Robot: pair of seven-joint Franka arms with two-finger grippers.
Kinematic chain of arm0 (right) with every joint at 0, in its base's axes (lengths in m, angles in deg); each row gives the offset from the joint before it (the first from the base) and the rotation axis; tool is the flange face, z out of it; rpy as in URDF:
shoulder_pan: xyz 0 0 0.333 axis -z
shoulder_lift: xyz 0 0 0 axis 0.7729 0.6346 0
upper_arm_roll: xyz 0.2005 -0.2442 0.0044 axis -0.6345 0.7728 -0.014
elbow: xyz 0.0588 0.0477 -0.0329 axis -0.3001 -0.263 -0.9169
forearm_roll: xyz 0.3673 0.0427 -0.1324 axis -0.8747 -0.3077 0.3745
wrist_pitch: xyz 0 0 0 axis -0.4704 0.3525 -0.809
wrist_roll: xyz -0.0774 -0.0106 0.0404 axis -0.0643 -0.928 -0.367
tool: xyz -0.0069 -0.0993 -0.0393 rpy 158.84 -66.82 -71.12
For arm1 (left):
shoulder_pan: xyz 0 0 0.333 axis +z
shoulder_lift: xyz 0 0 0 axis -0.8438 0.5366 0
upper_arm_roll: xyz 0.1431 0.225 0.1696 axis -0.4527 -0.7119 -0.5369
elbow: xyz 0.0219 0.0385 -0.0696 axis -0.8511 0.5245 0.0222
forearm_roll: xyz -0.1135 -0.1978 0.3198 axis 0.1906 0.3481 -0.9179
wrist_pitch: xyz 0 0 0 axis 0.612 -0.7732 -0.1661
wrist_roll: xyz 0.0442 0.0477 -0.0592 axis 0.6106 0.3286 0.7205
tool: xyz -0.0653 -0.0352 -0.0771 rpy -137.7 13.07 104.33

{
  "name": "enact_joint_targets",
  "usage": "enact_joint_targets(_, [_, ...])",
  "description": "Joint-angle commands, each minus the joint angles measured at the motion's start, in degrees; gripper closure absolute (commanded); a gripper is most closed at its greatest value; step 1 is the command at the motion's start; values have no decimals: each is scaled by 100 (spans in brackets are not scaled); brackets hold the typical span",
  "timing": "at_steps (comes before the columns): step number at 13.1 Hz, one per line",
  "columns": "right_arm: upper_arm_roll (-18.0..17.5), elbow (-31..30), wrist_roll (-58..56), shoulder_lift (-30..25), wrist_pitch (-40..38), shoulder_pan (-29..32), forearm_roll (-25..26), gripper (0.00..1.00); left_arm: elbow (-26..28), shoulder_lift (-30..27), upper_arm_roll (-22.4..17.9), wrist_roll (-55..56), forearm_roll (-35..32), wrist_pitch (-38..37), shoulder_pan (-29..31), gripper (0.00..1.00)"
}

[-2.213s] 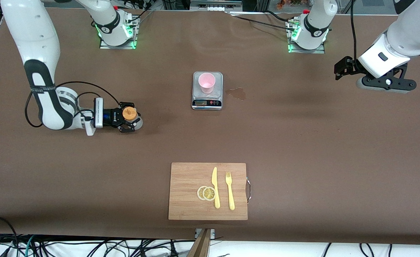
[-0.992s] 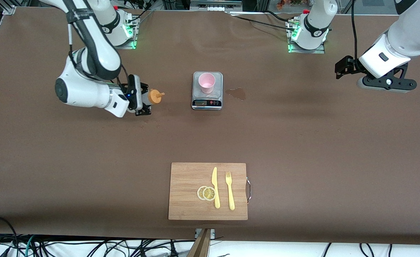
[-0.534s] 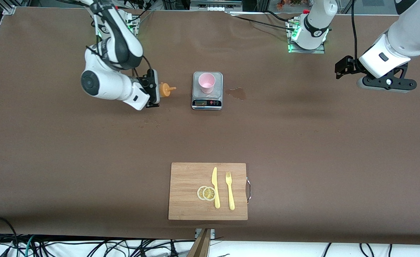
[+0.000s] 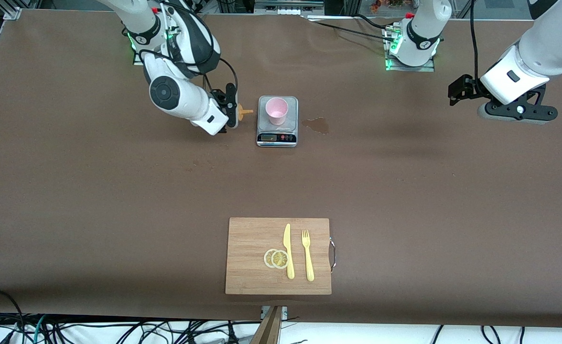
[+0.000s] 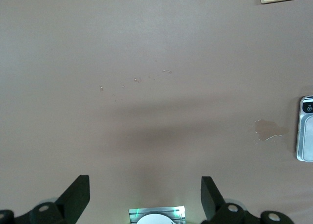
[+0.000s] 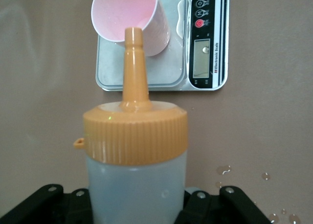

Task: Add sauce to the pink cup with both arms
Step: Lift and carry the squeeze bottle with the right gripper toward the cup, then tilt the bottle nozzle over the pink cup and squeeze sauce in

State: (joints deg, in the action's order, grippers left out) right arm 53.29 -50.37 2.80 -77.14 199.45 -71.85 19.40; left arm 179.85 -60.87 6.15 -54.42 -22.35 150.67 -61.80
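The right gripper (image 4: 231, 111) is hanging in the air over the bare table just beside the grey scale (image 4: 277, 135), toward the right arm's end of the table; its jaws are clamping tight on the sauce bottle (image 6: 135, 180), gripping the translucent body low down, below the orange cap (image 6: 135, 136); the bottle is lying tipped over on its side, nozzle (image 4: 245, 112) pointing toward the scale; in the right wrist view that nozzle is lining up with the rim of the pink cup (image 6: 128, 18), though from the front view its tip is sitting short of the scale's edge, not over the cup.

The pink cup (image 4: 277, 111) is standing upright on the scale's platform, nearer the robots' bases than the display strip; a small wet stain (image 4: 317, 125) is showing on the brown table (image 4: 405, 191) just beside the scale, toward the left arm's end; a few droplets (image 6: 222, 170) are glinting on the table beneath the bottle.

The left gripper (image 4: 459, 89) is waiting up in the air over the left arm's end of the table, well apart from the scale; its jaws are standing wide open with nothing between them, the two fingers (image 5: 78, 194) showing apart in the left wrist view.

Nearer the front camera a wooden cutting board (image 4: 250, 277) is lying with two lemon slices (image 4: 276, 258), a yellow knife (image 4: 288, 251) and a yellow fork (image 4: 307, 254) on it.
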Motion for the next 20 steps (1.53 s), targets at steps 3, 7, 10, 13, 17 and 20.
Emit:
enact_joint_targets(3, [-103,-86,663,-29,84,-187,511,99,-46,-44,19,-85,107,-101,65,0])
enact_joint_targets(7, [-104,-68,998,112,84,-424,741,99,-46,-44,19,-85,107,-101,65,0])
enact_joint_targets(10, [-104,98,1331,270,67,-565,943,99,-46,-44,19,-85,116,-101,65,0])
enact_joint_targets(13, [-104,222,1638,349,5,-741,1196,99,-46,-44,19,-85,107,-101,65,0])
enact_joint_targets(17, [-95,581,1806,455,-362,-873,1408,99,-46,-35,19,-85,107,-101,65,0])
enact_joint_targets(20, [-95,942,2079,586,-732,-986,1707,99,-46,-35,28,-85,107,-101,65,0])
